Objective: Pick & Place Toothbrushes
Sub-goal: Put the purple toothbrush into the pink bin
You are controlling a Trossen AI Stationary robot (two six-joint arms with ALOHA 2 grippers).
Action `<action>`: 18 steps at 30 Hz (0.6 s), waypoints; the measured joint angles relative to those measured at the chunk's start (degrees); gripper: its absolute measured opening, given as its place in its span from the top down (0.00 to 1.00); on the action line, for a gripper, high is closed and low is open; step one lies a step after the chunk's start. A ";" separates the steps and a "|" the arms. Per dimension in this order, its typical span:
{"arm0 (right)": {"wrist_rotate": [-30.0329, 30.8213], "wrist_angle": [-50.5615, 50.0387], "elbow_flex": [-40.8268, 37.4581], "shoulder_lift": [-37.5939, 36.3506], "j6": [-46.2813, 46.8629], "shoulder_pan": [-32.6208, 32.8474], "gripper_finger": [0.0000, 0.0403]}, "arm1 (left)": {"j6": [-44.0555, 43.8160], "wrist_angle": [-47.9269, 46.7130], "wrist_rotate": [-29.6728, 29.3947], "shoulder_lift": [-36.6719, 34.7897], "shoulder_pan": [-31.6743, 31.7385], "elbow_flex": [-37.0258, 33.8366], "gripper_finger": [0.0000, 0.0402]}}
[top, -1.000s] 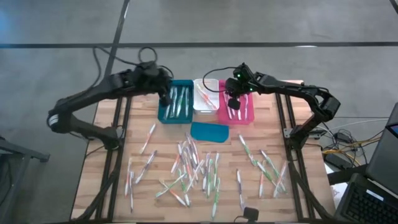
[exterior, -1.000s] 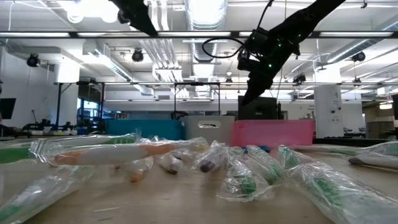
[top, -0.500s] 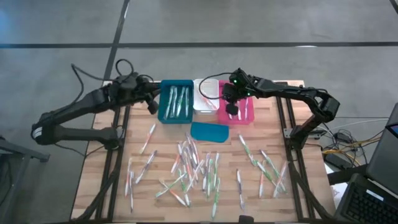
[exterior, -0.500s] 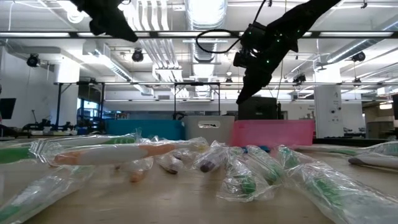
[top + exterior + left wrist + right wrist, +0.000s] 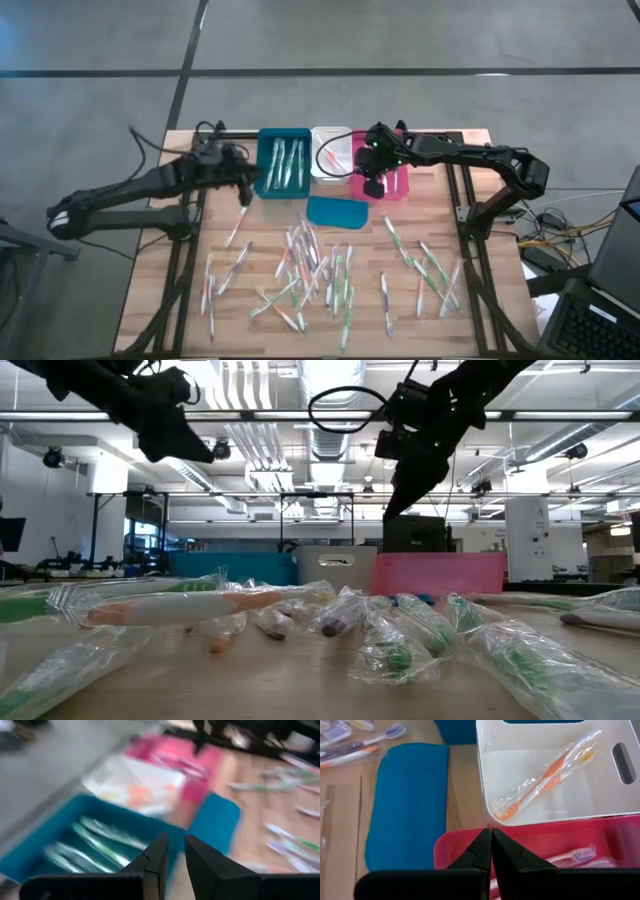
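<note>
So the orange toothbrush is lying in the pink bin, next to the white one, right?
Not quite. The orange toothbrush is lying in the white bin, in its clear wrapper. The pink bin sits right next to it and holds different toothbrushes. The right wrist view shows this most clearly.

Wrapped toothbrushes (image 5: pixel 318 272) lie scattered across the table's near half.

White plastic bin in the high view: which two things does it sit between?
The white plastic bin sits between the teal plastic bin and the pink plastic bin in the row; the high view shows this.
</note>
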 joint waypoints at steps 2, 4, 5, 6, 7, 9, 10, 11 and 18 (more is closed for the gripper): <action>0.05 -0.29 0.00 -0.35 0.46 0.03 0.98 | -3.93 -4.83 0.30 0.12 -1.43 0.87 0.83; 0.14 0.03 -0.01 -0.68 0.52 0.10 0.98 | -7.92 -9.83 -1.83 0.40 -3.40 2.04 0.85; 0.16 0.08 0.00 -0.80 0.55 0.10 0.98 | -9.91 -12.67 -3.40 0.66 -4.52 2.61 0.85; 0.16 0.08 0.00 -0.90 0.55 0.10 0.98 | -11.88 -15.28 -4.82 0.91 -5.86 3.10 0.86; 0.16 0.12 -0.01 -0.93 0.55 0.10 0.98 | -13.65 -17.81 -5.96 1.18 -7.42 3.57 0.88; 0.16 0.11 0.00 -0.98 0.56 0.10 0.98 | -15.69 -21.86 -7.25 1.58 -10.88 4.21 0.90; 0.16 0.13 0.00 -0.98 0.57 0.10 0.98 | -16.84 -23.23 -7.64 1.78 -12.72 4.46 0.91; 0.16 0.11 0.00 -1.00 0.56 0.10 0.98 | -18.29 -24.00 -7.86 1.94 -14.52 4.61 0.93; 0.14 0.19 0.00 -1.02 0.57 0.10 0.98 | -32.76 -25.70 -10.87 3.74 -28.64 5.08 0.99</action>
